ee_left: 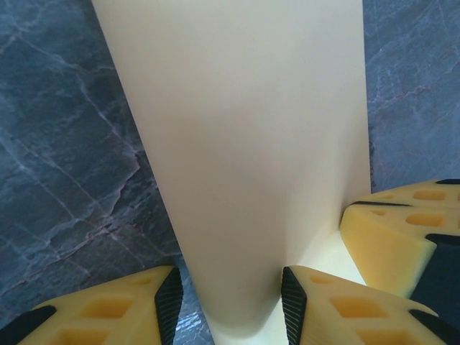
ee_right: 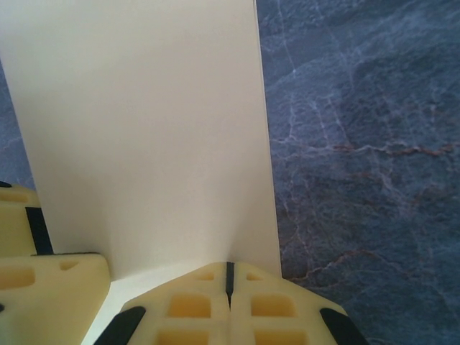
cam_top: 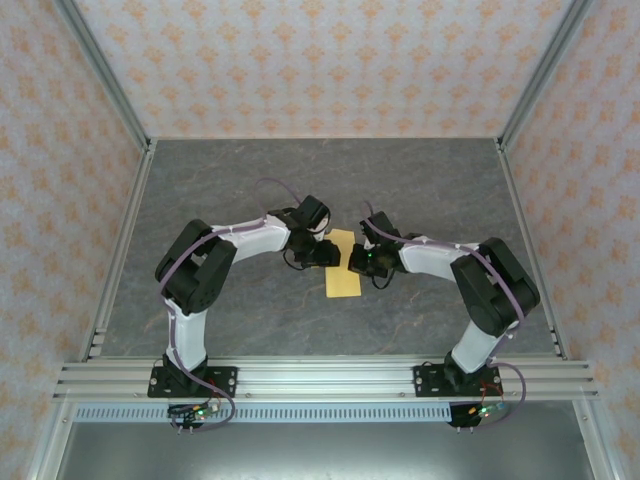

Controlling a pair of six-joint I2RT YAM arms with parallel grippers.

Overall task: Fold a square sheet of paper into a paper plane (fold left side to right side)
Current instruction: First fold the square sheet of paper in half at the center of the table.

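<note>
Looking down, you see the square sheet of paper (cam_top: 343, 268) at mid-desk (cam_top: 250, 180), folded into a narrow yellow-orange strip between both arms. Your left fingers (ee_left: 167, 305) stand spread, with a pale rounded fold filling their gap. Your right fingers (ee_right: 208, 302) are pressed together at the sheet's edge; whether they pinch it is unclear.

Centre crowded, far side open
Both arms bend inward, the left gripper (cam_top: 326, 253) and right gripper (cam_top: 357, 264) meeting at the square sheet of paper (cam_top: 343, 280); the table (cam_top: 300, 180) lies free beyond them and between the bases.
</note>
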